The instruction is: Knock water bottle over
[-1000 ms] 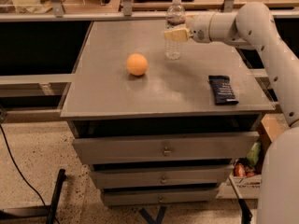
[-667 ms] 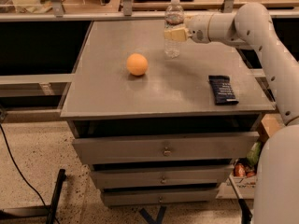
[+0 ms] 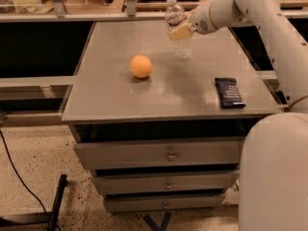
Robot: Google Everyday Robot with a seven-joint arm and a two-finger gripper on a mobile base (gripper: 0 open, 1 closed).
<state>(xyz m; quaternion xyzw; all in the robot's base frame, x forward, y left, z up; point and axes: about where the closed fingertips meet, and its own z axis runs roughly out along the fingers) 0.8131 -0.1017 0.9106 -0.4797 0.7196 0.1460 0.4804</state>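
Cabinet top (image 3: 120, 100), grey and flat, spreads out under my gripper and takes up most of the view, with three drawers (image 3: 168, 153) stacked beneath its front edge. My white arm (image 3: 260, 13) comes next. It reaches in from the right side of the view, across the far right corner of the top, and ends at my gripper (image 3: 180, 31). My gripper sits near the far edge of the top and is pressed against the water bottle (image 3: 183, 46) at about mid-height. It is clamped around the bottle.

The water bottle is right at my gripper. Its base is low on the top just below my gripper, and its white cap rises above my gripper. It is tilted, with the cap leaning towards the left of the view.

A dark flat packet (image 3: 229, 92) lies on the top well apart from my gripper, nearer the front edge and to the right. An orange ball (image 3: 141, 66) rests on the top near my gripper, to the left and a little closer to the front, apart from the bottle.
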